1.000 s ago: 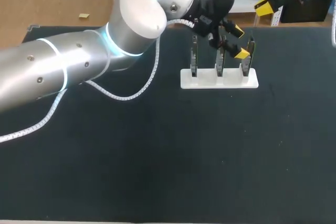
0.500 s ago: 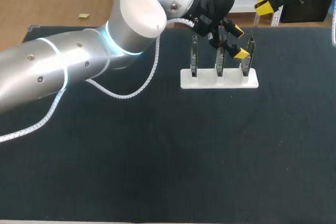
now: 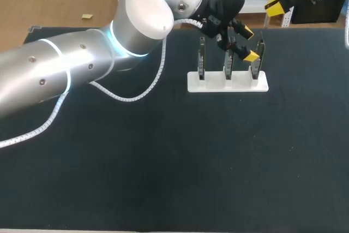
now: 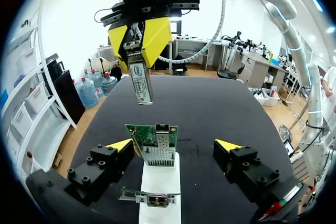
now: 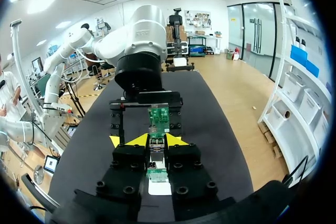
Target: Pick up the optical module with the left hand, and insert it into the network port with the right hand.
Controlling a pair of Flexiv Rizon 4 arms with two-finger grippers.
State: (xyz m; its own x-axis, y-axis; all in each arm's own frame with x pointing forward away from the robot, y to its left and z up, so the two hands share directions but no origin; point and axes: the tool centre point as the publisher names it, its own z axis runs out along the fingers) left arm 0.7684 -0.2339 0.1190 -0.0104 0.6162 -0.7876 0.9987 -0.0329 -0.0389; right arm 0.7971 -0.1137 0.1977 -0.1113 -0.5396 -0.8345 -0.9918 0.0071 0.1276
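Head view, left gripper [image 3: 249, 44] spread loose over white stand [image 3: 207, 84] at one o'clock, right gripper [image 3: 274, 7] at two o'clock, left wrist view, green card [image 4: 155, 142] between spread fingers, right gripper at twelve o'clock ahead, clamped on silver module [image 4: 140, 81], right wrist view, module pinched between own tips.

Bright overhead light; soft, faint shadows

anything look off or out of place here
Nothing spilled, damaged or askew: three cards stand upright in the white stand. Only oddity: the optical module is held by the right gripper, while the left gripper is open astride one of them.
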